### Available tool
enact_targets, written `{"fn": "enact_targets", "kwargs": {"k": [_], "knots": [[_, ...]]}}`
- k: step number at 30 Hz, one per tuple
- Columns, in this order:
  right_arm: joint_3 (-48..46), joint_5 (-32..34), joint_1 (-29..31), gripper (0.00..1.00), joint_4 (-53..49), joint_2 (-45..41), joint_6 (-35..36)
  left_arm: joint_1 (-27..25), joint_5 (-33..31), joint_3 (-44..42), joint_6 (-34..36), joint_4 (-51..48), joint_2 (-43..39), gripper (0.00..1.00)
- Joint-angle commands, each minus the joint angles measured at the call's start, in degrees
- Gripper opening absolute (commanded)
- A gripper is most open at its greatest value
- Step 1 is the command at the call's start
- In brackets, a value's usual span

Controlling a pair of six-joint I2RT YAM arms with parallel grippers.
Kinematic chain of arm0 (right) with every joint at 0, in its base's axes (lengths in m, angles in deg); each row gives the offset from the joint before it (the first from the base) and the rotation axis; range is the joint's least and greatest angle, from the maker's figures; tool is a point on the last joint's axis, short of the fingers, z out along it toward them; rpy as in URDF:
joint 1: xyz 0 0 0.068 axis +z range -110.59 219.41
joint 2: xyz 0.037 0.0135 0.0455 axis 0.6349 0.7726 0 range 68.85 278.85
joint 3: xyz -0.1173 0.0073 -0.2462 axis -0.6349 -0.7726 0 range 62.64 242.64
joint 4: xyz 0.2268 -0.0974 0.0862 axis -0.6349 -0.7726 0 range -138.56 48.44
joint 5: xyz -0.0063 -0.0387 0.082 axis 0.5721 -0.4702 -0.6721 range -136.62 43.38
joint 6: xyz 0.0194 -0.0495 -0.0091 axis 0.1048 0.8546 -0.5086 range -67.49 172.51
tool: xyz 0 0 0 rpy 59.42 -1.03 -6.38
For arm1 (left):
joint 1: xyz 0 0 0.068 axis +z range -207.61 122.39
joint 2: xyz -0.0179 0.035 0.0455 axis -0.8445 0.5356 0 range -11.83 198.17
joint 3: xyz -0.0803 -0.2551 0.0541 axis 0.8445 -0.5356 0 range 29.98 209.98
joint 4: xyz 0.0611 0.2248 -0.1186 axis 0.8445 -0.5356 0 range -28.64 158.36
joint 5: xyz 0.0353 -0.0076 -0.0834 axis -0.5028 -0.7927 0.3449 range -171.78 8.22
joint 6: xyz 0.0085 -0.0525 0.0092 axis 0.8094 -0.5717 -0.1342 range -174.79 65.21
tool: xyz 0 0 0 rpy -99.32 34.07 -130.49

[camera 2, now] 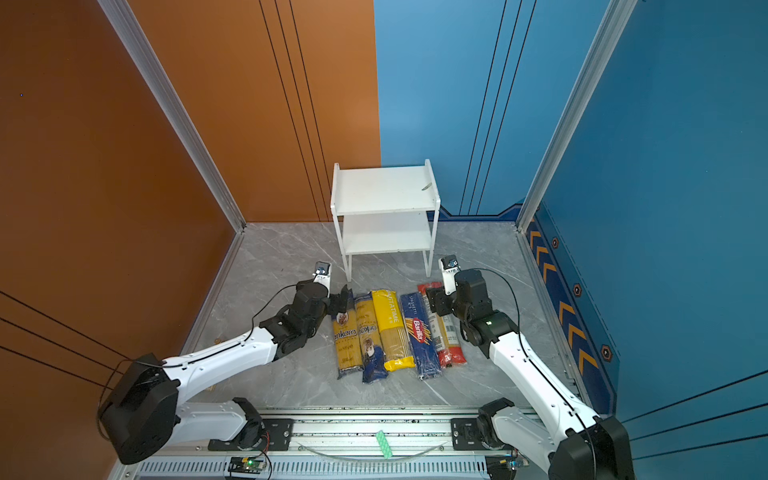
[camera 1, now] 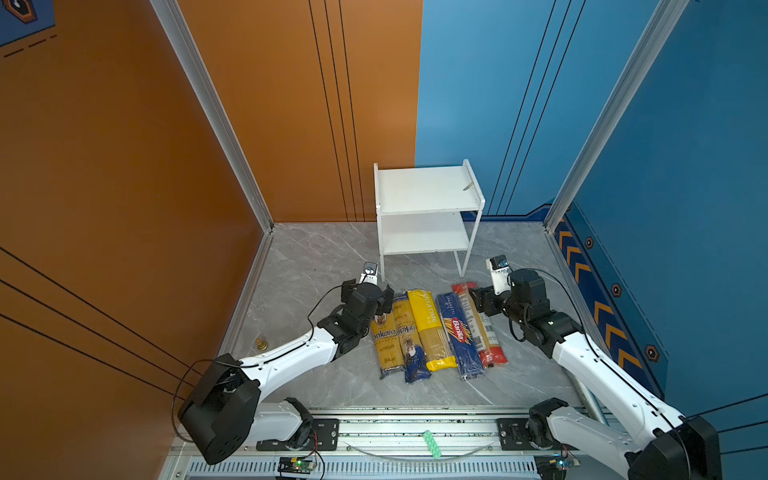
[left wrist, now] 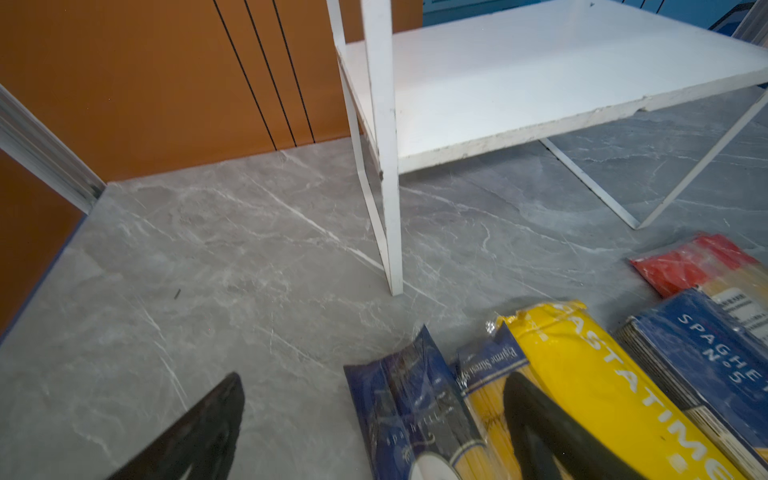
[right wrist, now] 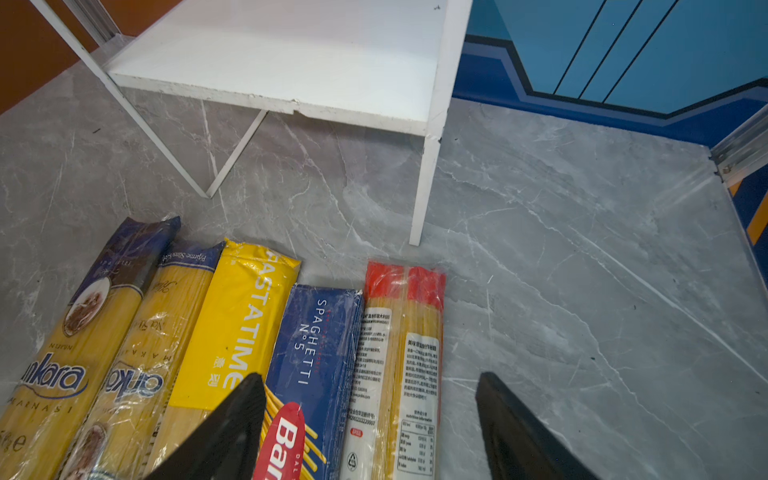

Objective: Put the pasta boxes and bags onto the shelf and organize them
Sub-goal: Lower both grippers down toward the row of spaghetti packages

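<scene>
While the five packs (camera 1: 432,328) are lying side by side on the table (camera 1: 316,257) before the shelf (camera 1: 428,187), left gripper (left wrist: 374,386) and right gripper (right wrist: 370,376) are gaping empty; right is spanning two packs, risking a double grab.

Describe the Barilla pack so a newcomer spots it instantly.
Start at the white shelf at the back of the grey table; five spaghetti packs lie in a row in front of it. In both top views the Barilla pack is second from the right, between the bright yellow pack and the clear red-ended pack. It is the only all dark-blue one, with a red logo.
</scene>
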Motion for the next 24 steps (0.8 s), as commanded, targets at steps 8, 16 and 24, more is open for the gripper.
{"fn": "enact_targets", "kwargs": {"k": [8, 16, 24], "knots": [[0.2, 0.0, 1.1, 0.79, -3.5, 0.2, -3.0, -3.5, 4.2, -1.7, -19.8, -18.3, 0.1, 0.98], [-0.5, -0.9, 1.6, 0.80, -3.4, 0.7, -4.0, -6.9, 10.2, -0.3, -24.5, -24.7, 1.8, 0.98], [0.1, -1.7, 4.0, 0.80, -4.4, 2.2, -4.2, -7.5, 16.9, 1.3, -28.6, -29.7, 2.3, 0.98]]}}
